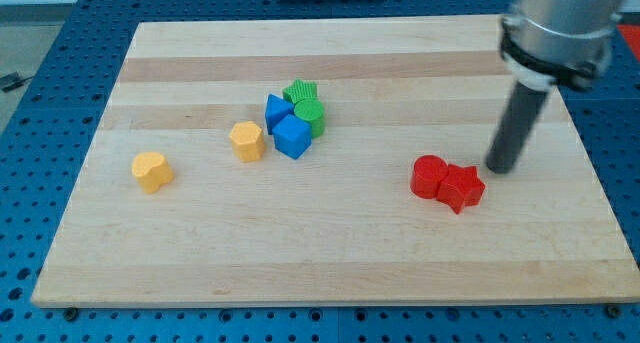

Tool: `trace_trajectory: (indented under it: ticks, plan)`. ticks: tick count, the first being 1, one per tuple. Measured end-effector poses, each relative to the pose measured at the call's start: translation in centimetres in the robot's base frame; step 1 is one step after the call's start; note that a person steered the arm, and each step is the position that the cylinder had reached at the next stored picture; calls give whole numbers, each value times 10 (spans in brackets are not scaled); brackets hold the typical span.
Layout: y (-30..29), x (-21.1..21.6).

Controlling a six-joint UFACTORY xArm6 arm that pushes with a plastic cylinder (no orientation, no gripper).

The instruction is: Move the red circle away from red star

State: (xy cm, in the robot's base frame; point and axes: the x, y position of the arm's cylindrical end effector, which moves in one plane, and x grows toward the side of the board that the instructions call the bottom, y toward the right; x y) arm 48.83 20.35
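The red circle (430,176) lies on the wooden board at the view's right of centre. The red star (461,187) sits right beside it on its right, touching it. My tip (501,169) is down on the board just to the upper right of the red star, a small gap away from it. The red circle is on the far side of the star from my tip.
A cluster of a blue triangle-like block (276,113), a blue cube (293,137), a green star (299,91) and a green circle (310,112) sits mid-board. A yellow hexagon (246,141) and a yellow heart (151,171) lie to the left. The board's right edge (600,183) is near.
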Motion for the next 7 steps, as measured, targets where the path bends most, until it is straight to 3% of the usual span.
trace_trajectory:
  ticks: [2, 5, 7]
  plan:
    - [-32, 4]
    - [-165, 3]
    - [-174, 3]
